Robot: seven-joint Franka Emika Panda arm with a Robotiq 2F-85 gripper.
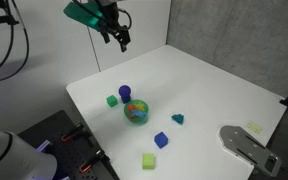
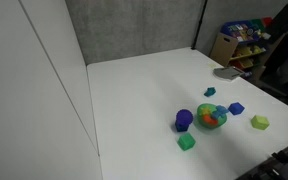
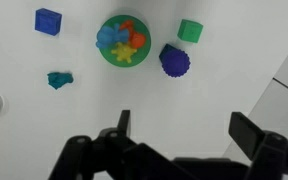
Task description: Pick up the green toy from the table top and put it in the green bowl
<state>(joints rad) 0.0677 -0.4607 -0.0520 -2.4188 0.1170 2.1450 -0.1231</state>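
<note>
The green toy (image 1: pixel 178 118), a small dark teal wedge, lies on the white table; it also shows in an exterior view (image 2: pixel 210 92) and in the wrist view (image 3: pixel 59 79). The green bowl (image 1: pixel 136 111) stands near it, with coloured pieces inside; it shows in an exterior view (image 2: pixel 212 117) and in the wrist view (image 3: pixel 123 42). My gripper (image 1: pixel 121 40) hangs high above the table's far side, open and empty; in the wrist view its fingers (image 3: pixel 184 128) are spread wide over bare table.
A purple spiky ball on a dark blue block (image 1: pixel 125 92), a bright green cube (image 1: pixel 112 100), a blue cube (image 1: pixel 161 140) and a pale yellow-green cube (image 1: pixel 149 160) lie around the bowl. A grey object (image 1: pixel 246 145) sits at the table's edge. A shelf with clutter (image 2: pixel 239 45) stands beyond the table.
</note>
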